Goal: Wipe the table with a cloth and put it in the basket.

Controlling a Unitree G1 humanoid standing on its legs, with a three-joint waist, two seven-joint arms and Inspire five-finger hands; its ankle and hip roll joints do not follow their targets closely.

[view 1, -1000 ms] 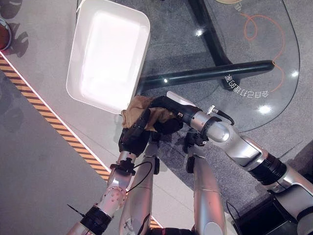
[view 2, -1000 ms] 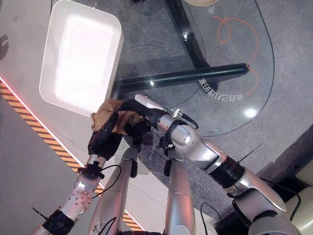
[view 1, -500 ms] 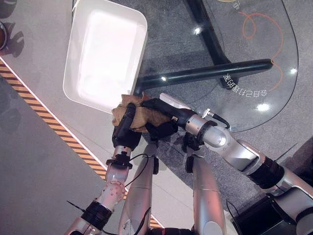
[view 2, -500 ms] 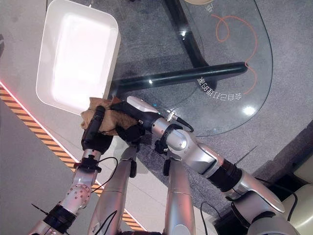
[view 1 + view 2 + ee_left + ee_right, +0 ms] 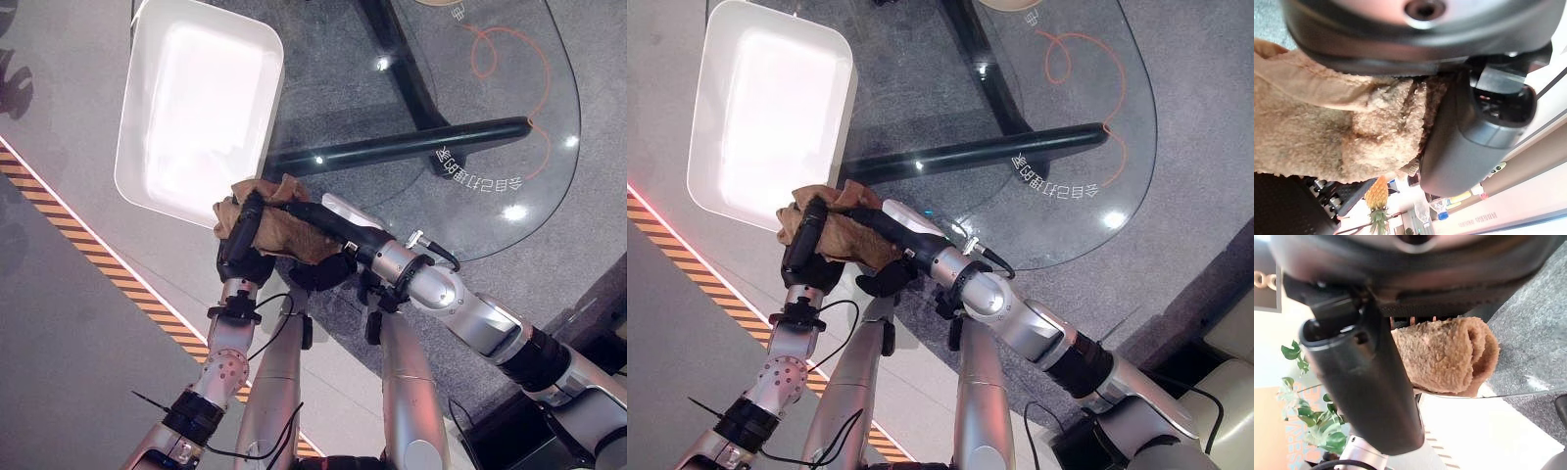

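The left hand (image 5: 240,247) clutches the brown cloth (image 5: 284,230), the right hand open at it, just beside the white basket (image 5: 196,108).

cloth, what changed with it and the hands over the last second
The brown cloth stayed at the near rim of the white basket. It overlaps that rim now. The left hand closed on it and the right hand opened; the glass table stayed put.

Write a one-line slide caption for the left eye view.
The left hand grips a brown cloth, the right hand open at it, beside the white basket at the glass table's edge.
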